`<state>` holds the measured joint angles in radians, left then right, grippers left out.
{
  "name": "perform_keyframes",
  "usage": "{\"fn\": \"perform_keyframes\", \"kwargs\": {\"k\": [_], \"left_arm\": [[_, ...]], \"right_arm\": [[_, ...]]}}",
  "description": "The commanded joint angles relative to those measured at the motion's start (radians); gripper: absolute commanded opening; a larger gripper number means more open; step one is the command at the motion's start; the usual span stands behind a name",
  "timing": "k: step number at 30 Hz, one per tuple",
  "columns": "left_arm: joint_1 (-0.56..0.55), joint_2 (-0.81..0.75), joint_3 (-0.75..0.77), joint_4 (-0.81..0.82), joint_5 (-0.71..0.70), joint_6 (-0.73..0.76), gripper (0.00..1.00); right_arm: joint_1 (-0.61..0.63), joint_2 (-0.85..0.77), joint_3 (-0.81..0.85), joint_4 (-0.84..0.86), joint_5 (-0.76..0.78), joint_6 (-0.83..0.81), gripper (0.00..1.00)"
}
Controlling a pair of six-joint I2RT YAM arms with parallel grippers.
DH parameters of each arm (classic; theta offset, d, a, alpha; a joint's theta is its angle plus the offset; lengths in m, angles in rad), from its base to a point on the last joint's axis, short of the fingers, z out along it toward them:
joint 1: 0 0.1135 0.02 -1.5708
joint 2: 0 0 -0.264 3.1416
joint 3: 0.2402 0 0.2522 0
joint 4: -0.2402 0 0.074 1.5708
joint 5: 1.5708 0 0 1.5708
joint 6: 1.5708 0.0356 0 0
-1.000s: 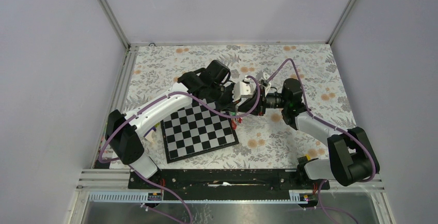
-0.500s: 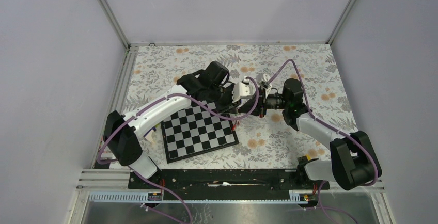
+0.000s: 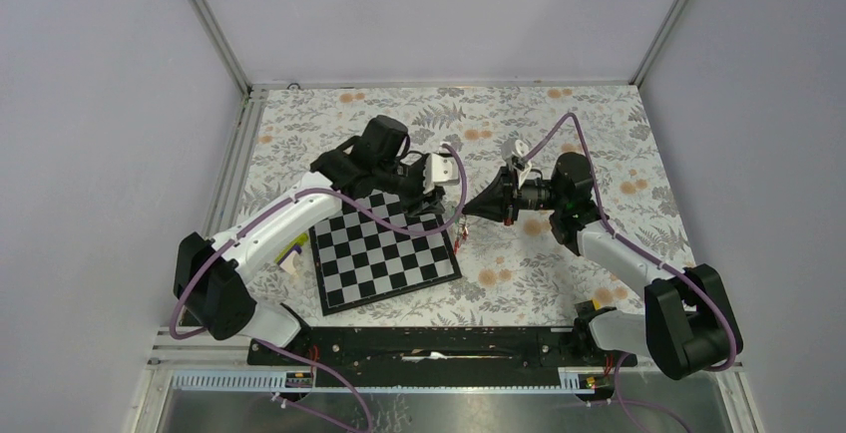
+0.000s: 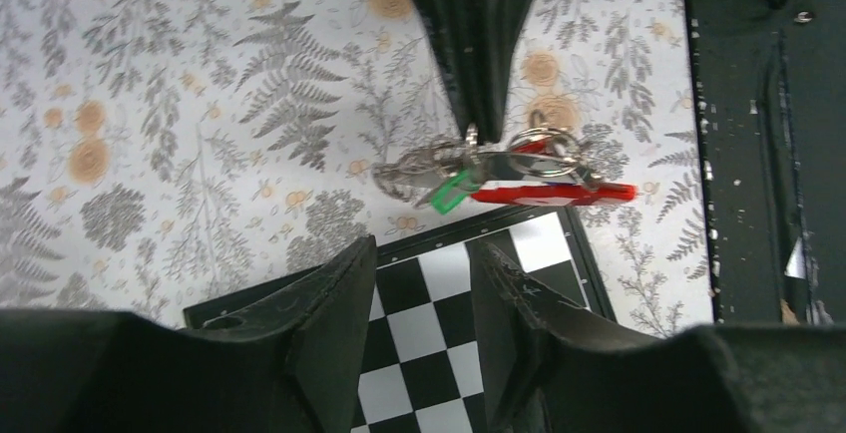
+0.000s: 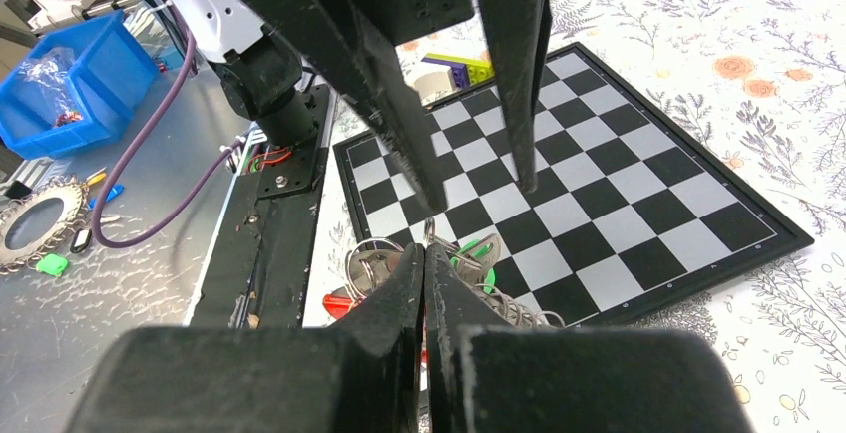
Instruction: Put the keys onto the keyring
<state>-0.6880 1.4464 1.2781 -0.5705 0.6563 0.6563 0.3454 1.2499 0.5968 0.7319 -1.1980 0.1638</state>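
Black tapered jaws of the right gripper [image 4: 476, 114] are clenched tip to tip on the top of a bunch of small keys [image 4: 454, 169] strung on silver wire rings, one key carrying a green plastic tag. Seen from the room, the bunch appears to hang below the tips, well above the floral-patterned desk [image 4: 150, 104] and just beside the right edge of the black-and-white chessboard [image 5: 599, 184]. The red plastic keyring [image 4: 554, 194] shows as a narrow red bar touching the rings on the side toward the arm bases. Whether it is already linked to the keys or only lies against them cannot be told. Pinching the bunch at its top presents the rings where the other arm can reach them. The left gripper [image 4: 424, 248] faces the bunch from over the board, jaws released and empty. I judge this a staging posture: the opening is aimed at the bunch, so the next move calls for a fine approach that takes one ring or the red loop without knocking the keys out of the right-hand pinch.
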Motion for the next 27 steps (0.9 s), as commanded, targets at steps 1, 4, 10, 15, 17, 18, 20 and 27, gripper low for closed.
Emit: {"fn": "perform_keyframes", "kwargs": {"k": [1, 4, 10, 15, 17, 18, 20, 27], "left_arm": [[-0.002, -0.025, -0.019, 0.064, 0.135, 0.051, 0.46], [-0.002, -0.012, -0.032, 0.088, 0.157, 0.054, 0.47], [-0.002, 0.024, -0.026, 0.113, 0.177, 0.065, 0.48], [-0.002, 0.056, -0.023, 0.114, 0.192, 0.085, 0.47], [-0.002, 0.069, -0.023, 0.112, 0.196, 0.092, 0.45], [-0.002, 0.073, -0.022, 0.113, 0.199, 0.094, 0.44], [-0.002, 0.085, -0.022, 0.114, 0.208, 0.094, 0.40], [-0.002, 0.108, -0.027, 0.113, 0.255, 0.084, 0.05]], "right_arm": [[-0.009, -0.024, 0.013, 0.092, -0.031, 0.031, 0.00], [-0.009, -0.021, 0.012, 0.093, -0.033, 0.032, 0.00], [-0.011, -0.016, 0.010, 0.092, -0.035, 0.032, 0.00], [-0.014, -0.014, 0.010, 0.092, -0.038, 0.033, 0.00], [-0.016, -0.015, 0.010, 0.091, -0.038, 0.033, 0.00], [-0.015, -0.014, 0.010, 0.090, -0.038, 0.032, 0.00], [-0.018, -0.012, 0.009, 0.090, -0.039, 0.032, 0.00], [-0.024, -0.013, 0.006, 0.089, -0.038, 0.027, 0.00]]}}
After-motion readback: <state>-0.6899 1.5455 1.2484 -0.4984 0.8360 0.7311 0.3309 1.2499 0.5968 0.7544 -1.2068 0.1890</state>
